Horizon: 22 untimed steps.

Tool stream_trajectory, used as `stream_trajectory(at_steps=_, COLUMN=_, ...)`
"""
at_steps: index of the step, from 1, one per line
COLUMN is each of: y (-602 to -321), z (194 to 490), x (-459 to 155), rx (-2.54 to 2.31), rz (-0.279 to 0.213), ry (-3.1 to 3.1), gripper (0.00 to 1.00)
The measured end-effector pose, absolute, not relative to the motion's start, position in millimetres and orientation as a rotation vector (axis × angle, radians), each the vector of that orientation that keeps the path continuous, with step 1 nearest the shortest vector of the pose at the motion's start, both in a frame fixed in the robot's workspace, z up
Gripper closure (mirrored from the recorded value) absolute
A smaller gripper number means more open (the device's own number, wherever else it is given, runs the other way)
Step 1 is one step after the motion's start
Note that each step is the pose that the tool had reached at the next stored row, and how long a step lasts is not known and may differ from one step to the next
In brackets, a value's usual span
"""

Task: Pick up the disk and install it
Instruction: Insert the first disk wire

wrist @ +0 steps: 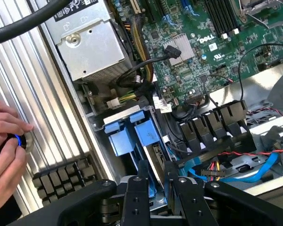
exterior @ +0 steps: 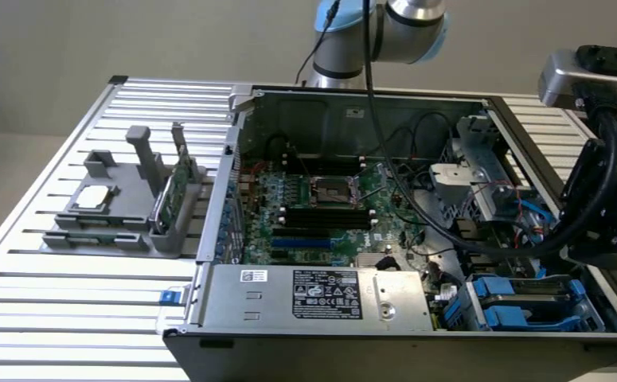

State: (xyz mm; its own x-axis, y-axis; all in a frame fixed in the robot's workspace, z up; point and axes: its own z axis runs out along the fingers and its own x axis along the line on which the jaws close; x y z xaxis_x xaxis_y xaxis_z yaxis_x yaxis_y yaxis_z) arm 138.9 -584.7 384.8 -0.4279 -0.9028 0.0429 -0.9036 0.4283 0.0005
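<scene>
Disk (wrist: 151, 141): thin silver slab seen edge-on, blue carrier at its end, standing between the claw's (wrist: 155, 165) fingers (wrist: 142, 173) in the bay (wrist: 126, 114).
Claw: narrow, fingers clamped on the disk's two sides.
Hidden: disk's label face and lower half; claw body cut off.

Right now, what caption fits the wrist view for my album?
Black tool grips the blue-framed silver metal disk on edge at the grey metal drive bay.
</scene>
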Motion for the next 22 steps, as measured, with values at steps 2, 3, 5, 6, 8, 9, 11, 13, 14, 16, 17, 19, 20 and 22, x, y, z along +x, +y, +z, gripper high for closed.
stream_trajectory(at_steps=2, y=-584.7, z=384.9, x=139.0, rx=1.616, rz=0.034, ry=-2.651, gripper=0.73)
stream_trajectory(at_steps=3, y=-584.7, z=384.9, x=139.0, rx=1.594, rz=0.034, ry=-2.664, gripper=0.73)
stream_trajectory(at_steps=5, y=-584.7, z=384.9, x=139.0, rx=1.549, rz=0.033, ry=-2.69, gripper=0.73)
stream_trajectory(at_steps=6, y=-584.7, z=384.9, x=138.9, rx=1.526, rz=0.032, ry=-2.703, gripper=0.73)
stream_trajectory(at_steps=8, y=-584.7, z=384.8, x=139.0, rx=1.479, rz=0.031, ry=-2.728, gripper=0.73)
stream_trajectory(at_steps=9, y=-584.7, z=384.9, x=138.9, rx=1.456, rz=0.031, ry=-2.741, gripper=0.73)
stream_trajectory(at_steps=11, y=-584.7, z=384.9, x=138.9, rx=1.409, rz=0.03, ry=-2.765, gripper=0.73)
stream_trajectory(at_steps=13, y=-584.7, z=384.9, x=139.0, rx=1.359, rz=0.029, ry=-2.789, gripper=0.73)
stream_trajectory(at_steps=14, y=-584.7, z=384.8, x=138.9, rx=1.335, rz=0.028, ry=-2.8, gripper=0.73)
stream_trajectory(at_steps=16, y=-584.7, z=384.9, x=138.9, rx=1.286, rz=0.027, ry=-2.823, gripper=0.73)
stream_trajectory(at_steps=17, y=-584.7, z=384.9, x=138.9, rx=1.261, rz=0.026, ry=-2.834, gripper=0.73)
stream_trajectory(at_steps=19, y=-584.7, z=384.9, x=138.9, rx=1.209, rz=0.025, ry=-2.856, gripper=0.73)
stream_trajectory(at_steps=20, y=-584.7, z=384.8, x=139.0, rx=1.183, rz=0.025, ry=-2.867, gripper=0.73)
stream_trajectory(at_steps=22, y=-584.7, z=384.9, x=139.0, rx=1.133, rz=0.024, ry=-2.887, gripper=0.73)
